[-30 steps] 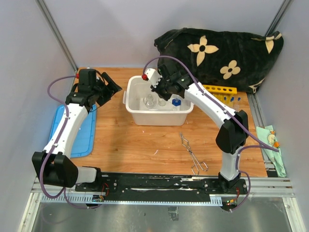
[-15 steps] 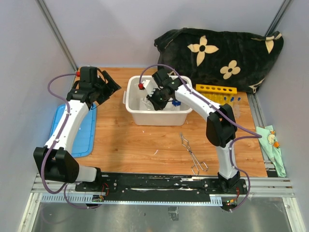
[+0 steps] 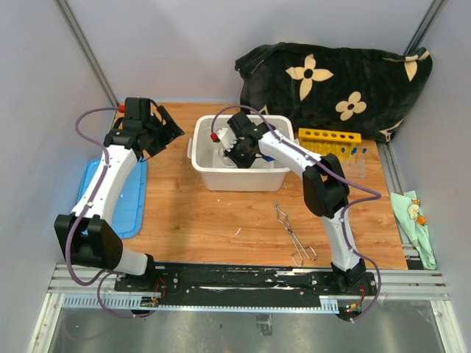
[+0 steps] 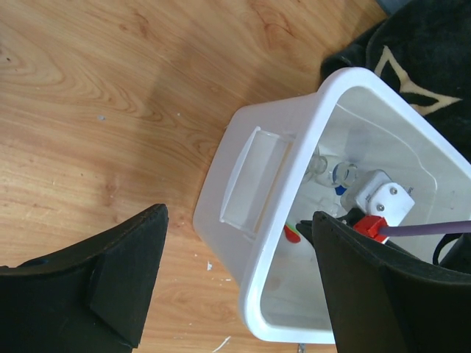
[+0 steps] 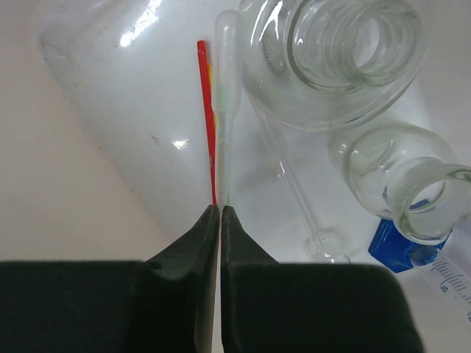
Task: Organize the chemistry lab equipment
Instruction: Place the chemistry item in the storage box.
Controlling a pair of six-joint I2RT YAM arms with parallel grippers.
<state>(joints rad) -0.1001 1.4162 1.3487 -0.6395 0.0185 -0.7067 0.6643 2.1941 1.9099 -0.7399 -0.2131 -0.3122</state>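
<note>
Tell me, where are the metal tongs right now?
In the top view, the metal tongs lie flat on the wooden table, a little right of the middle. They are in front of the white tub, not touching it.

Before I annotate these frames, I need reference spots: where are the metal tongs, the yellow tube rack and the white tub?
metal tongs [image 3: 285, 220]: top view, where its two arms cross.
yellow tube rack [image 3: 331, 137]: top view, on its holed top face.
white tub [image 4: 254, 180]: left wrist view, outer wall at the handle.
</note>
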